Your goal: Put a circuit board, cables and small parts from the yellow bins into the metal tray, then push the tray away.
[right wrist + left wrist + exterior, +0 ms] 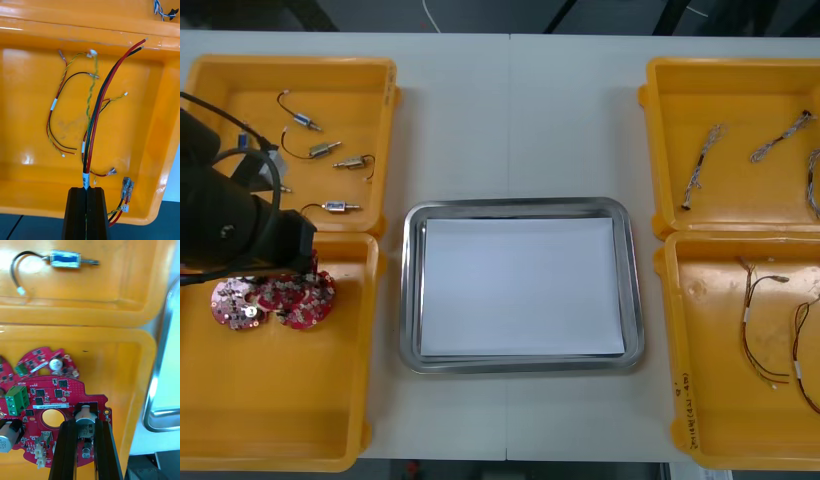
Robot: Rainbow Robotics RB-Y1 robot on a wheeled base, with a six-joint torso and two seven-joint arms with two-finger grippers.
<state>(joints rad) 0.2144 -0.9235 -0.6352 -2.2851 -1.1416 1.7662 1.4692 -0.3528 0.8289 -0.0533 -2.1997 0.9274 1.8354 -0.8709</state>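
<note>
Fingers [67, 450] of the left gripper [85, 422] stand apart by the width of a silver can [85, 416] on a round red circuit board [56, 397]. They are clamped on it at the board's rim. The rest of the board spreads ahead of the jaws and to one side, over the floor of a yellow bin [123, 363]. A second board [41, 360] lies just beyond the tips. The metal tray [155, 390] sits beside this bin, off to the side of the jaws.

The right gripper [87, 193] has its jaws pressed together at the middle. A red and black cable [100, 108] rises from the seam between them, seemingly pinched there. Thin red and yellow cables [52, 108] lie past the tips, on the floor of another yellow bin [30, 112].
</note>
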